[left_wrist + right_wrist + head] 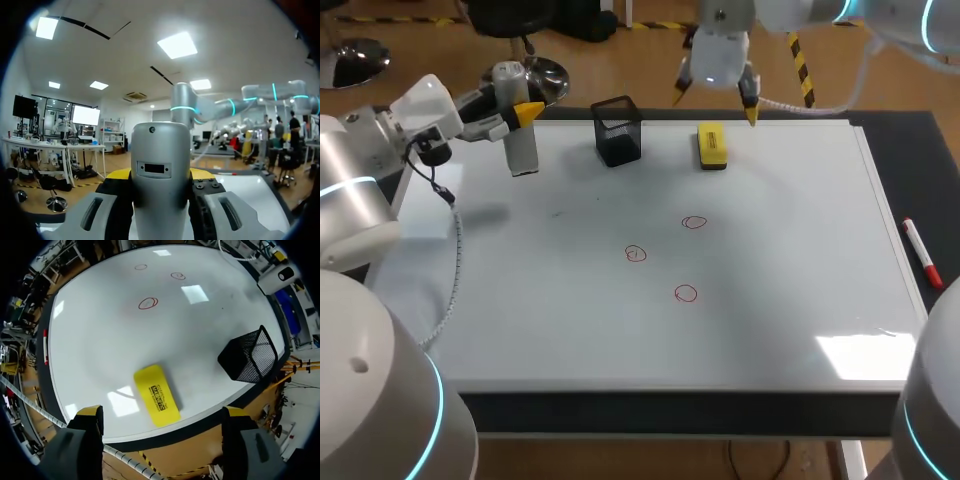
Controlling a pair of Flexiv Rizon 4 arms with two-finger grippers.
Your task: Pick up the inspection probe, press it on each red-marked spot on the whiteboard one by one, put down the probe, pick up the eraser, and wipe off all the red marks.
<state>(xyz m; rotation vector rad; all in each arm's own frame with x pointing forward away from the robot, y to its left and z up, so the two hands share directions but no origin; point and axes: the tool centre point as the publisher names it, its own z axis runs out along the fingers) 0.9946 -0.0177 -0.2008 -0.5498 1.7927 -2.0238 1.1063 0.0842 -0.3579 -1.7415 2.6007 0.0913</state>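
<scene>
While the whiteboard [770,300] covers most of the tabletop [905,135], my left fingers [528,111] clamp the upright probe [520,140] at its ten o'clock corner. My right fingers [750,103] hang spread wide above the eraser [712,146] at twelve. I'd keep the probe vertical, centre it over the nearest of the three red marks [636,254], and press gently.

Clock taken from the centre of the board [770,330], 12 = far edge. The board lies on the tabletop [920,170].
- Cup [618,132]: on the board at 11, near the far edge.
- Eraser [712,145]: on the board between 12 and 1, at 3 of the cup, apart from it.
- Probe [520,140]: at 10, upright, gripped from two sides by the left hand [523,110].
- Right hand [715,102]: above the far edge, at 12 of the eraser, fingers spread, nothing between them.
- Marks near the centre: one at 1 [694,222], one at 9 [636,254], one at 5 [686,293].
- Pen [923,255]: at 3, on the tabletop just off the board.
</scene>
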